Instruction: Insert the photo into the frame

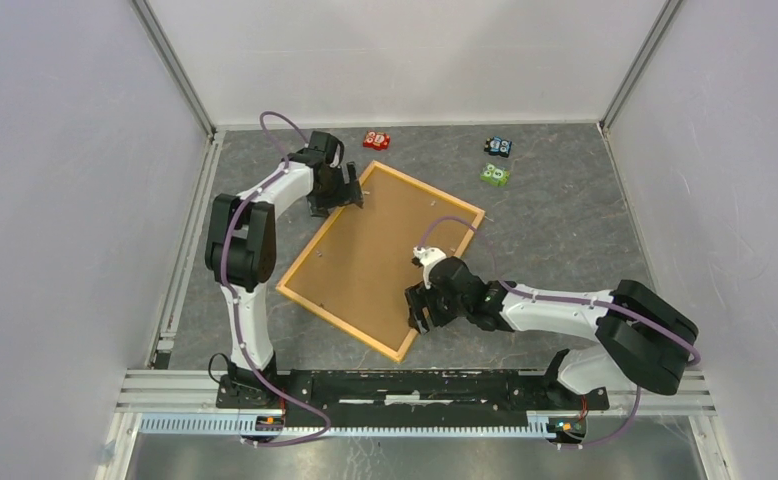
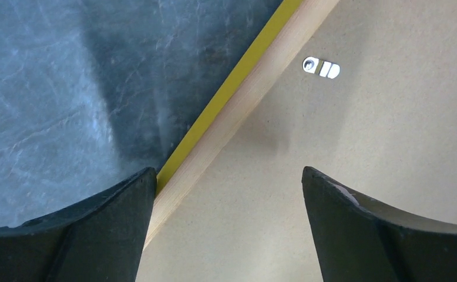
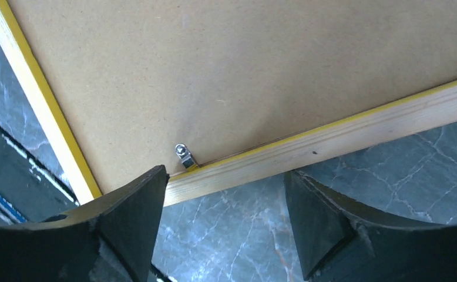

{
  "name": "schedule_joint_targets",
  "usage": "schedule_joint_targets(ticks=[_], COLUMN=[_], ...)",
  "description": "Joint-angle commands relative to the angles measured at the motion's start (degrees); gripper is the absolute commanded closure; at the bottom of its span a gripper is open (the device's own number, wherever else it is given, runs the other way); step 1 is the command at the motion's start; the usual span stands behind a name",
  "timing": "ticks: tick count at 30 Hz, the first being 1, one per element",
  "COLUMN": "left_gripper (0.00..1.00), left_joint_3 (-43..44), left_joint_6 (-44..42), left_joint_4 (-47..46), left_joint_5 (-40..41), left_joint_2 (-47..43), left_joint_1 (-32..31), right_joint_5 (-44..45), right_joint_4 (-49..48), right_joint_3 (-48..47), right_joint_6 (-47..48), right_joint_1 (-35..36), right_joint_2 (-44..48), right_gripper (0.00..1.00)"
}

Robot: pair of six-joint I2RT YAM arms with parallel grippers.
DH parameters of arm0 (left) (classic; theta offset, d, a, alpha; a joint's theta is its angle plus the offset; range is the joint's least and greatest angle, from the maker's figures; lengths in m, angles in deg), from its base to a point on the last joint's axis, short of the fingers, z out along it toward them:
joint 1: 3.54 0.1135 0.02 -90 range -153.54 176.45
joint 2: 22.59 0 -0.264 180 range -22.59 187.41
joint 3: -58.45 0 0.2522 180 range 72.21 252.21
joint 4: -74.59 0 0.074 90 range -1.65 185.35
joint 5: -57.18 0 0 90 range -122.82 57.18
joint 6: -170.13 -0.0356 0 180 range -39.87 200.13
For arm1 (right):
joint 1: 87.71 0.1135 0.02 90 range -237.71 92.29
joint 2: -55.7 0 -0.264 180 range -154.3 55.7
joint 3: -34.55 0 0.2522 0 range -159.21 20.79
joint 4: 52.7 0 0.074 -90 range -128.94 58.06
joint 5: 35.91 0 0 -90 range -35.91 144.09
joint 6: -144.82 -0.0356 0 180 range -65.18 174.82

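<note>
Frame face-down mid-table, brown backing board seated inside | photo not visible, likely beneath board | left gripper jaws apart over far-left rail | right gripper jaws apart over near-right rail, nothing held | seemingly near done; whether metal clip locks the board unclear

The top external camera looks steeply down from above and behind the arm bases, taking in the whole counter. Each wrist camera peers down between its own jaws from very close. The left one sees the frame at its far-left rail, the right one at its near-right rail. All three views share the frame.
</note>
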Motion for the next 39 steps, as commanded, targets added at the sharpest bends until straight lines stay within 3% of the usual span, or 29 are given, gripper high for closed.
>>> schedule_joint_targets(ticks=[1, 5, 9, 16, 20, 26, 31, 39], left_gripper=[0.0, 0.0, 0.0, 0.05, 0.06, 0.05, 0.03, 0.08], left_joint_3=[0.61, -5.17, -12.84, -31.1, -38.31, -51.15, -57.36, -59.24], left_joint_6=[-1.28, -1.54, 2.31, 14.08, 19.26, 27.63, 29.92, 30.33], left_joint_4=[9.92, 12.74, 16.1, 13.83, 12.91, 5.07, -0.13, -8.42], left_joint_5=[0.77, 10.28, 14.34, 1.0, 0.18, -4.27, -5.95, -4.03], left_joint_2=[-8.29, -19.44, -30.16, -45.97, -51.36, -56.16, -55.0, -49.88], left_joint_1=[-4.0, -3.92, -3.85, -4.94, -9.72, -16.23, -18.87, -18.98], right_joint_5=[4.65, 11.07, 11.39, 6.37, 2.39, -3.95, -7.77, -9.58], right_joint_4=[2.17, 9.86, 12.52, 10.93, 11.23, 9.18, 11.48, 9.31], right_joint_3=[-9.72, -14.39, -18.82, -30.94, -40.8, -50.49, -58.12, -55.76], right_joint_6=[6.27, 13.78, 18.66, 22.14, 21.94, 21.29, 20.93, 21.69], right_joint_1=[0.24, -2.47, -8.25, -21.41, -25.7, -30.37, -33.72, -34.98], right_joint_2=[1.46, 3.98, 3.08, -7.7, -17.64, -30.12, -39.57, -42.17], right_gripper=[0.19, 0.18, 0.18, 0.18, 0.19, 0.21, 0.23, 0.25])
